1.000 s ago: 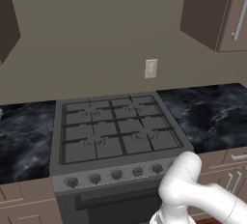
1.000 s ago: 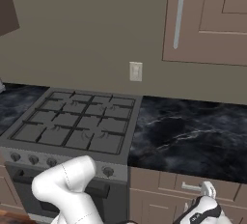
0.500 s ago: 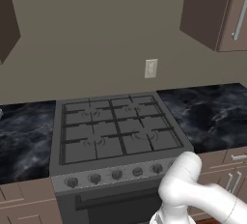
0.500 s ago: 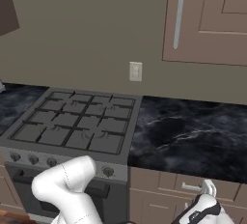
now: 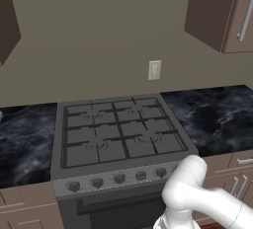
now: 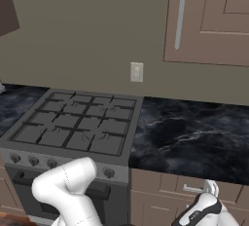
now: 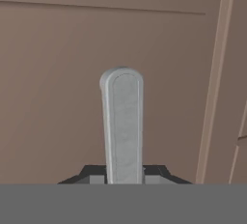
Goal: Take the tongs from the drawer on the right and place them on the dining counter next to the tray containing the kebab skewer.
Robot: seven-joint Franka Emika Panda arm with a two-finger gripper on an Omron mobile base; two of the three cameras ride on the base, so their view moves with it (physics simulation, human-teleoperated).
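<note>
The drawer (image 6: pixel 160 183) is the light-brown front just under the black counter, right of the stove, and it is closed. Its slim silver bar handle (image 7: pixel 123 121) rises in the hand view between my dark fingertips (image 7: pixel 91 174). My gripper (image 7: pixel 124 175) is shut on that handle, and it appears low on the right (image 6: pixel 210 190) at the handle's end (image 6: pixel 192 189). The tongs are hidden inside the drawer. The dining counter, the tray and the kebab skewer are out of view.
A grey gas stove (image 5: pixel 118 134) with a row of knobs stands ahead, flanked by narrow black marble counters (image 6: pixel 194 132). Brown wall cabinets (image 6: pixel 209 20) hang above. More cabinet fronts with silver handles (image 5: pixel 237 186) sit below the counter. My white arm (image 6: pixel 68 186) crosses in front of the oven.
My fingers have closed on the drawer's handle. My hand has shifted slightly at the handle; both base views have stayed put.
</note>
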